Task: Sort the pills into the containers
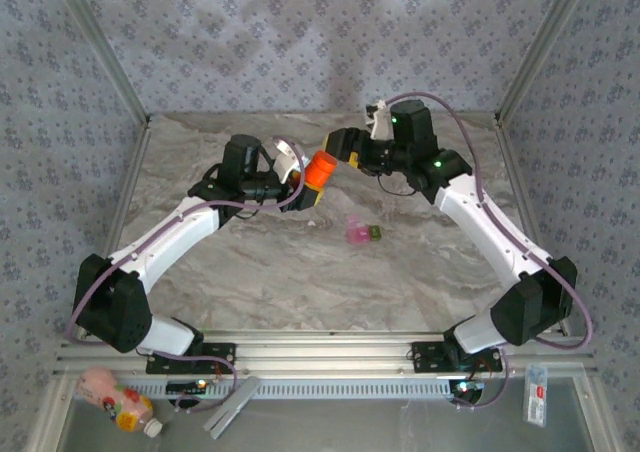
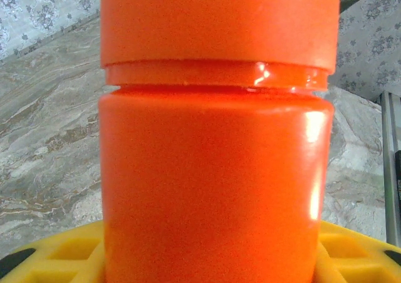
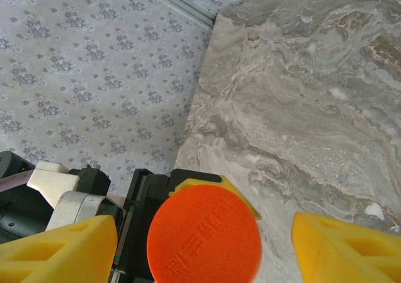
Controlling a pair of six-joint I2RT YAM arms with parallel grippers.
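Note:
My left gripper is shut on a small orange bottle, held above the middle back of the table. In the left wrist view the bottle stands between the yellow pads, its orange cap on top. My right gripper faces the cap end. In the right wrist view the round cap lies between the yellow fingers, with a gap on each side, so that gripper is open. The containers, a pink and green pill case, lie on the marble table. The pills are out of view.
Patterned walls and metal frame posts close in the marble table. An aluminium rail runs along the near edge by the arm bases. Below it lie a pink drink bottle and a white tag.

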